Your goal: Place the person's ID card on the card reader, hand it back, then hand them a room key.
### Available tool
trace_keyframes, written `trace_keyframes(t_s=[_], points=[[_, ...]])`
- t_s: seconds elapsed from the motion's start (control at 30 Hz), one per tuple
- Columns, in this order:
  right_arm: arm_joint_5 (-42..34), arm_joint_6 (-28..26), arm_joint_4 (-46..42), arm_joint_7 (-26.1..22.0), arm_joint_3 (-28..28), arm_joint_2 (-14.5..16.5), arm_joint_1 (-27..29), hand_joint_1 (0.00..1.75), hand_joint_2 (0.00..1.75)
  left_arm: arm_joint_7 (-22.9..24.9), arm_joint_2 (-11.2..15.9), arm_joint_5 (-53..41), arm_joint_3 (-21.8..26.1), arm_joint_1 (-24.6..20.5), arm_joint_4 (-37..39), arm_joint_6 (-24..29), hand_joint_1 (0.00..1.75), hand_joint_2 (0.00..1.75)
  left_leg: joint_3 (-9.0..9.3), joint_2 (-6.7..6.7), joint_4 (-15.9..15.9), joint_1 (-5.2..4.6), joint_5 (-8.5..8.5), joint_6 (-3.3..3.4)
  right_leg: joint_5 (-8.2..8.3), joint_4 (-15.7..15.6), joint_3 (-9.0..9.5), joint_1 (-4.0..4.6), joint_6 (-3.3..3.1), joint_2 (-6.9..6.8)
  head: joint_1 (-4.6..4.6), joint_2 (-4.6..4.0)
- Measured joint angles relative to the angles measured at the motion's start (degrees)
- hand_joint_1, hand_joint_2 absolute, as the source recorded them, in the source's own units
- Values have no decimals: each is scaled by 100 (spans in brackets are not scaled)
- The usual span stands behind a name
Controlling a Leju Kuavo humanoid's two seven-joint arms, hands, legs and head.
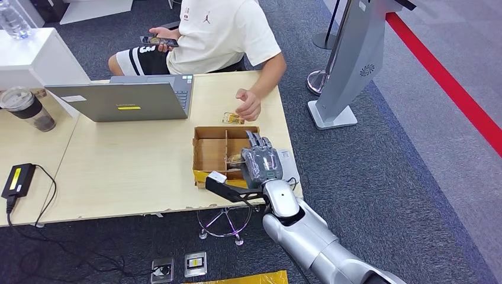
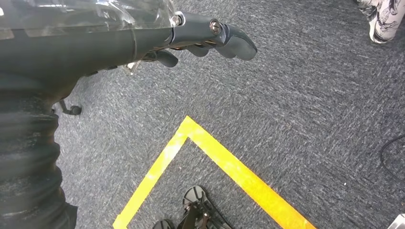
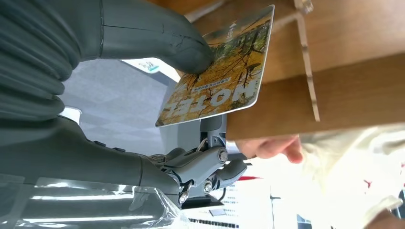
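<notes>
The right hand (image 1: 261,161) was seen at the lower centre of the head view, over the right edge of the cardboard tray (image 1: 208,155), close to the table's right edge (image 1: 293,171). In the right wrist view its thumb (image 3: 157,40) was pressed on a room key card (image 3: 222,71) printed with yellow foliage and the word HOTEL; the card was held against the hand, above the tray's brown dividers. The tray was divided into several compartments; what lay in them could not be made out, apart from a yellowish card edge (image 1: 235,158) beside the hand. Another small card (image 1: 232,118) lay on the table just above the tray, touching or just under the person's hand (image 1: 248,105). A white card reader (image 1: 288,165) was partly seen at the table's right edge, beside the robot's hand. Open carpet lay to the right of the table.

The left hand (image 2: 200,43) hung over grey carpet with yellow tape (image 2: 215,162); nothing was held, its fingers loosely extended.

A laptop (image 1: 124,97) stood at the upper left.
</notes>
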Motion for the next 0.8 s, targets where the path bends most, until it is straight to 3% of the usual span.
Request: trace_keyframes(t_s=[0.43, 0.8], points=[[111, -90, -1686, 156, -313, -136, 36, 175, 175, 0, 0, 102, -128, 5, 0, 32, 0, 175, 2, 1, 1, 0, 0, 0, 0, 0, -1, 0, 0, 1, 1, 0], [353, -434, -2811, -50, -578, -297, -260, 175, 175, -85, 22, -108, -355, 5, 0, -350, 0, 175, 0, 6, 0, 0, 0, 0, 3, 0, 1, 0, -3, 1, 1, 0]])
